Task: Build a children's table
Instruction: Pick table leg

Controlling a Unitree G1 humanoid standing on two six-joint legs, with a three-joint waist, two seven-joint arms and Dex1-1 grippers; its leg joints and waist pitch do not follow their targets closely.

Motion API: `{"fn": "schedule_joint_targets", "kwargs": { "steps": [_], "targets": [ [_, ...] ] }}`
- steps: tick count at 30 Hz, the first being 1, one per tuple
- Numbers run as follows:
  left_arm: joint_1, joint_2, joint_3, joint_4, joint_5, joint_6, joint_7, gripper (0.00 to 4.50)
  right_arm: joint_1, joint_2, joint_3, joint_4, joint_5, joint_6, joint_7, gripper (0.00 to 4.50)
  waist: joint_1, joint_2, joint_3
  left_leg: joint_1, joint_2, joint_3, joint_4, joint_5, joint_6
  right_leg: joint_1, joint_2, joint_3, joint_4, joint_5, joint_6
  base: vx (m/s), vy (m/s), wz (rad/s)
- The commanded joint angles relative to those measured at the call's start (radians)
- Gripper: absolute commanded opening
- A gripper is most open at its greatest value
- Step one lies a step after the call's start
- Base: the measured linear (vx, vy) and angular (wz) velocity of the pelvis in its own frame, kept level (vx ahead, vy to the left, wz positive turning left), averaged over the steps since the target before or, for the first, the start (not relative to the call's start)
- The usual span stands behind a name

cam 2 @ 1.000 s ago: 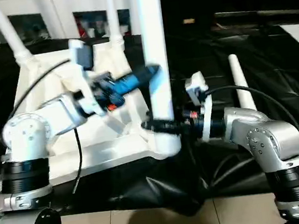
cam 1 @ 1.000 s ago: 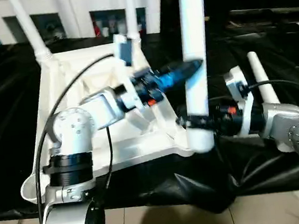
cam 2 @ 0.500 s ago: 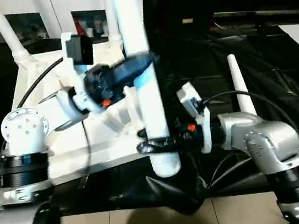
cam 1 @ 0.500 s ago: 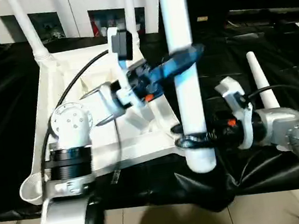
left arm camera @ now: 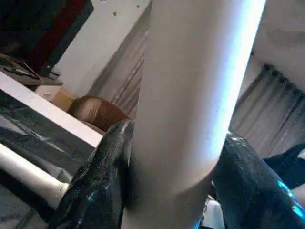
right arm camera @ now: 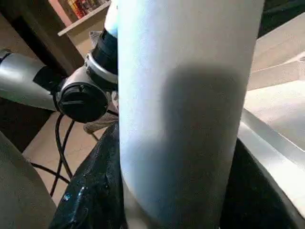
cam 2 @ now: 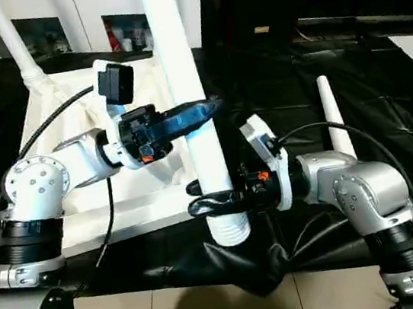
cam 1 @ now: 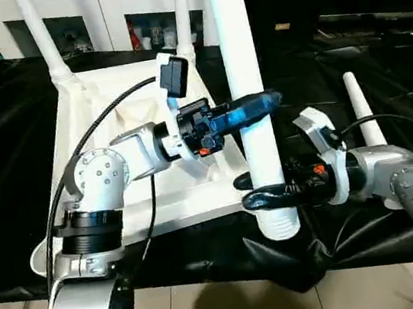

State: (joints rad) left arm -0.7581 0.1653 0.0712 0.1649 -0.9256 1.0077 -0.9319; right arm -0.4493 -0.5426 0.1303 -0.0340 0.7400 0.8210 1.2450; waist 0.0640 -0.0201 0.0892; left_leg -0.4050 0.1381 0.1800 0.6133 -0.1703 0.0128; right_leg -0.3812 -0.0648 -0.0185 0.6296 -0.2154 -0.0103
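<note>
Now both grippers hold one upright white leg (cam 1: 248,95) at the tabletop (cam 1: 102,123) near corner: left gripper (cam 1: 265,102) clasps its middle, right gripper (cam 1: 262,195) its lower end.

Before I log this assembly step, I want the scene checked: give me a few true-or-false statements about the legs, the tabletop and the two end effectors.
1. The right end effector grips the upright leg near its lower end. True.
2. The left end effector is around the same leg, higher up. True.
3. The tabletop has no legs fitted. False: two stand in its far corners.
4. A spare leg lies on the black cover. True.
5. The held leg lies flat on the tabletop. False: it stands upright.
</note>
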Motion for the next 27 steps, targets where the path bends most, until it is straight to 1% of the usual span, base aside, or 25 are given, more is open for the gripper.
{"fn": "schedule_joint_targets", "kwargs": {
  "steps": [1,2,3,7,9,10,11,12,13,14,15,16,17,18,19,20,22,23,24,26,27],
  "targets": [
    [-0.033,-0.004,0.008,-0.009,0.002,-0.002,0.0,2.2,-0.016,-0.01,-0.003,0.012,-0.01,-0.01,0.001,1.89,0.004,-0.011,-0.086,0.034,0.084,-0.029,-0.065,-0.092,0.049,0.043,-0.086,0.034,-0.066,-0.057,-0.284,0.0,0.0,0.0],
    [-0.033,-0.004,0.008,-0.009,0.002,-0.002,0.0,2.08,-0.016,-0.01,-0.003,0.012,-0.01,-0.01,0.001,2.44,0.005,-0.011,-0.086,0.034,0.083,-0.028,-0.064,-0.09,0.05,0.042,-0.086,0.033,-0.066,-0.054,-0.286,0.0,0.0,0.0],
    [-0.033,-0.004,0.01,-0.009,0.003,-0.004,0.002,2.05,-0.018,-0.008,-0.004,0.015,-0.013,-0.011,0.001,2.58,0.005,-0.01,-0.086,0.035,0.084,-0.028,-0.064,-0.091,0.05,0.042,-0.086,0.033,-0.066,-0.056,-0.286,0.0,0.0,0.0],
    [-0.03,-0.006,0.014,-0.016,0.016,-0.027,0.024,1.98,-0.022,0.0,-0.007,0.023,-0.018,-0.014,-0.006,2.67,0.006,-0.01,-0.087,0.035,0.084,-0.028,-0.063,-0.092,0.048,0.042,-0.087,0.033,-0.065,-0.061,-0.284,0.0,0.0,0.0],
    [-0.024,-0.003,0.001,-0.034,0.061,-0.071,0.058,1.91,-0.02,0.011,-0.008,0.012,-0.049,-0.055,-0.038,2.95,0.006,-0.011,-0.088,0.033,0.085,-0.029,-0.063,-0.084,0.05,0.042,-0.087,0.034,-0.065,-0.05,-0.283,0.0,0.0,0.0],
    [-0.018,0.007,-0.03,-0.054,0.126,-0.124,0.084,1.9,-0.022,0.031,-0.009,0.004,-0.093,-0.107,-0.094,3.01,0.006,-0.007,-0.088,0.033,0.086,-0.03,-0.064,-0.081,0.046,0.041,-0.088,0.034,-0.064,-0.043,-0.281,0.0,0.0,0.0],
    [-0.018,0.007,-0.03,-0.054,0.126,-0.124,0.084,1.87,-0.022,0.031,-0.009,0.004,-0.093,-0.107,-0.094,3.04,0.005,-0.007,-0.088,0.033,0.089,-0.031,-0.066,-0.082,0.043,0.039,-0.088,0.034,-0.065,-0.044,-0.275,0.0,0.0,0.0],
    [-0.008,0.02,-0.078,-0.072,0.24,-0.224,0.141,1.85,-0.035,0.07,-0.01,0.007,-0.158,-0.157,-0.202,3.06,0.003,-0.009,-0.088,0.034,0.089,-0.031,-0.066,-0.081,0.037,0.04,-0.088,0.034,-0.065,-0.045,-0.265,0.0,0.0,0.0],
    [-0.008,0.02,-0.078,-0.072,0.24,-0.224,0.141,1.84,-0.035,0.07,-0.01,0.007,-0.158,-0.157,-0.202,3.07,0.001,-0.007,-0.087,0.035,0.09,-0.031,-0.068,-0.08,0.032,0.037,-0.087,0.034,-0.065,-0.048,-0.261,0.0,0.0,0.0],
    [-0.004,0.023,-0.096,-0.076,0.291,-0.272,0.171,1.84,-0.044,0.088,-0.011,0.01,-0.184,-0.17,-0.253,3.07,-0.001,-0.009,-0.088,0.034,0.087,-0.03,-0.067,-0.084,0.03,0.039,-0.086,0.034,-0.065,-0.049,-0.262,0.0,0.0,0.0],
    [-0.003,0.008,-0.099,-0.073,0.368,-0.33,0.279,1.84,-0.06,0.146,-0.015,0.013,-0.24,-0.17,-0.403,3.07,-0.005,-0.008,-0.086,0.034,0.09,-0.031,-0.07,-0.079,0.013,0.035,-0.083,0.035,-0.065,-0.049,-0.254,0.0,0.0,0.0],
    [-0.003,-0.004,-0.095,-0.073,0.393,-0.335,0.338,1.84,-0.06,0.178,-0.011,0.005,-0.268,-0.181,-0.467,3.07,-0.007,-0.009,-0.088,0.034,0.086,-0.03,-0.068,-0.085,0.011,0.038,-0.083,0.033,-0.064,-0.053,-0.255,0.0,0.0,0.0],
    [-0.003,-0.012,-0.092,-0.074,0.408,-0.337,0.377,1.84,-0.059,0.198,-0.008,-0.001,-0.287,-0.19,-0.509,3.07,-0.009,-0.008,-0.086,0.034,0.087,-0.029,-0.07,-0.097,-0.001,0.035,-0.084,0.034,-0.065,-0.068,-0.25,0.0,0.0,0.0],
    [0.008,-0.014,-0.11,-0.091,0.449,-0.36,0.412,1.83,-0.059,0.242,-0.007,-0.007,-0.304,-0.173,-0.585,3.07,-0.008,-0.004,-0.086,0.036,0.085,-0.029,-0.07,-0.113,-0.008,0.035,-0.084,0.036,-0.068,-0.09,-0.242,0.0,0.0,0.0],
    [0.015,-0.014,-0.119,-0.103,0.462,-0.363,0.422,1.83,-0.058,0.259,-0.001,-0.01,-0.319,-0.175,-0.615,3.07,-0.008,-0.004,-0.085,0.035,0.087,-0.031,-0.072,-0.117,-0.012,0.035,-0.084,0.036,-0.069,-0.096,-0.236,0.0,0.0,0.0],
    [0.023,-0.013,-0.13,-0.115,0.481,-0.37,0.435,1.83,-0.057,0.276,0.016,-0.007,-0.36,-0.184,-0.661,3.07,-0.009,-0.003,-0.086,0.036,0.086,-0.031,-0.074,-0.124,-0.02,0.034,-0.082,0.036,-0.069,-0.099,-0.226,0.0,0.0,0.0],
    [0.022,-0.009,-0.135,-0.116,0.49,-0.367,0.441,1.83,-0.054,0.285,0.017,-0.004,-0.37,-0.184,-0.678,3.07,-0.009,-0.002,-0.086,0.036,0.084,-0.03,-0.073,-0.127,-0.026,0.035,-0.079,0.036,-0.068,-0.086,-0.218,0.0,0.0,0.0],
    [0.022,-0.006,-0.14,-0.116,0.5,-0.37,0.445,1.83,-0.051,0.294,0.016,-0.001,-0.377,-0.185,-0.691,3.07,-0.008,0.001,-0.085,0.037,0.083,-0.029,-0.074,-0.127,-0.028,0.032,-0.079,0.037,-0.068,-0.075,-0.216,0.0,0.0,0.0],
    [0.019,-0.006,-0.14,-0.109,0.516,-0.384,0.46,1.83,-0.049,0.297,0.022,0.013,-0.407,-0.191,-0.718,2.8,-0.008,0.003,-0.085,0.037,0.083,-0.03,-0.075,-0.135,-0.031,0.032,-0.078,0.036,-0.068,-0.073,-0.215,0.0,0.0,0.0],
    [0.017,-0.007,-0.138,-0.105,0.519,-0.387,0.465,1.83,-0.049,0.298,0.023,0.019,-0.415,-0.193,-0.725,2.73,-0.008,0.003,-0.084,0.038,0.084,-0.031,-0.077,-0.147,-0.041,0.031,-0.077,0.036,-0.068,-0.076,-0.213,0.0,0.0,0.0],
    [0.016,-0.011,-0.137,-0.099,0.527,-0.403,0.469,1.83,-0.05,0.309,0.02,0.023,-0.419,-0.198,-0.737,2.67,-0.009,0.004,-0.084,0.037,0.083,-0.031,-0.078,-0.156,-0.045,0.032,-0.078,0.037,-0.068,-0.078,-0.212,0.0,0.0,0.0]
  ]
}}
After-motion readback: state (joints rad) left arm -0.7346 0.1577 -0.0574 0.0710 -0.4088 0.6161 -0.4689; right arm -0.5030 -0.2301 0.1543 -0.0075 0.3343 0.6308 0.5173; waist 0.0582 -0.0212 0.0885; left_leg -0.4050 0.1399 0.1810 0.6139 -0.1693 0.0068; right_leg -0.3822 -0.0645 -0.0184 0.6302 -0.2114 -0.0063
